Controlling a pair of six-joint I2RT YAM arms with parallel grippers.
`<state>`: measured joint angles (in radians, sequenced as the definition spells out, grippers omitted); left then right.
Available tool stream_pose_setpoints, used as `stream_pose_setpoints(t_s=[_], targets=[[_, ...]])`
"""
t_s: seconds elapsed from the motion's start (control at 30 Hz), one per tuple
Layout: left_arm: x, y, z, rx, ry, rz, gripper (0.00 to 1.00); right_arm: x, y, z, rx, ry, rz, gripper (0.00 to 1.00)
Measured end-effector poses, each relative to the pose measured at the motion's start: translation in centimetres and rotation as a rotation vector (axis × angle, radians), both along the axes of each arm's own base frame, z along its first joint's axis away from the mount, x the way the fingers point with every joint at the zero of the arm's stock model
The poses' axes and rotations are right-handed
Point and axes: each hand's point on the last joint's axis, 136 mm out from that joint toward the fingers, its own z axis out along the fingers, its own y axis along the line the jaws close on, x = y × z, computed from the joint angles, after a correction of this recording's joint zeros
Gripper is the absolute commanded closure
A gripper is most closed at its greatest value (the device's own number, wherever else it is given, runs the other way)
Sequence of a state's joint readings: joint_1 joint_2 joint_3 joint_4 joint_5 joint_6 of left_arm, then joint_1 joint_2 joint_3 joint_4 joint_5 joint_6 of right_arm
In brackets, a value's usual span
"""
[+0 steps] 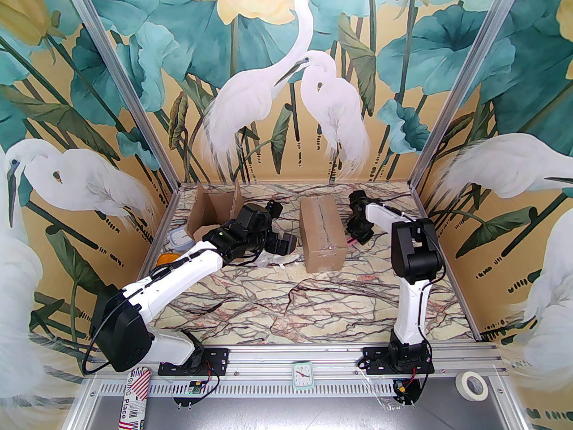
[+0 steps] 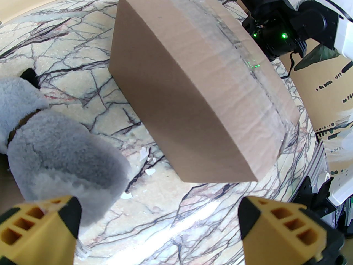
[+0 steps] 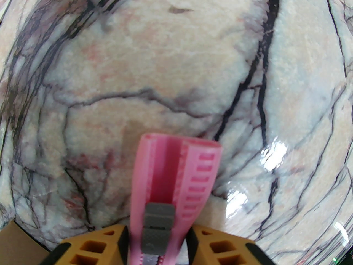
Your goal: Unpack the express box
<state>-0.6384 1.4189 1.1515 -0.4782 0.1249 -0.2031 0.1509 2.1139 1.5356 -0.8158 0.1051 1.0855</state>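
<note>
Cardboard box point(image 1: 323, 233), brown and tape-sealed, lay mid-table, long axis near-to-far, just left of the right gripper point(image 3: 158, 240) clamped on a pink plastic utility knife point(image 3: 176, 175), while the left gripper point(image 2: 160, 219) gaped on its left.

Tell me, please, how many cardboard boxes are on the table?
2: a taped, closed box mid-table, and an opened box at the far left, partly behind the left arm; more may be hidden.

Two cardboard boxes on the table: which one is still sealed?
The middle box, with clear tape along its top seam; the right gripper beside it holds a pink cutter. The back-left box has its flaps standing open.
</note>
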Motion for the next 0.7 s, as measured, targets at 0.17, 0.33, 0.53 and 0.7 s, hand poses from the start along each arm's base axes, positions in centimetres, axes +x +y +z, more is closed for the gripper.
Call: stream_pose_setpoints(t_s=[0.17,0.33,0.53,0.7], targets=[[-0.1,0.1,0.0,-0.005,0.011,0.009,0.0,0.2,0.3,0.0,-0.006,0.018,0.019,0.51],[-0.4,0.3,1.0,-0.022,-0.002,0.015,0.0,0.1,0.2,-0.1,-0.016,0.036,0.03,0.54],[-0.6,0.4,1.7,-0.043,-0.008,0.026,0.0,-0.1,0.2,-0.1,-0.017,0.029,0.033,0.58],[-0.7,0.4,1.9,-0.047,-0.005,0.021,0.0,-0.3,-0.2,0.2,-0.014,-0.017,0.026,0.6]])
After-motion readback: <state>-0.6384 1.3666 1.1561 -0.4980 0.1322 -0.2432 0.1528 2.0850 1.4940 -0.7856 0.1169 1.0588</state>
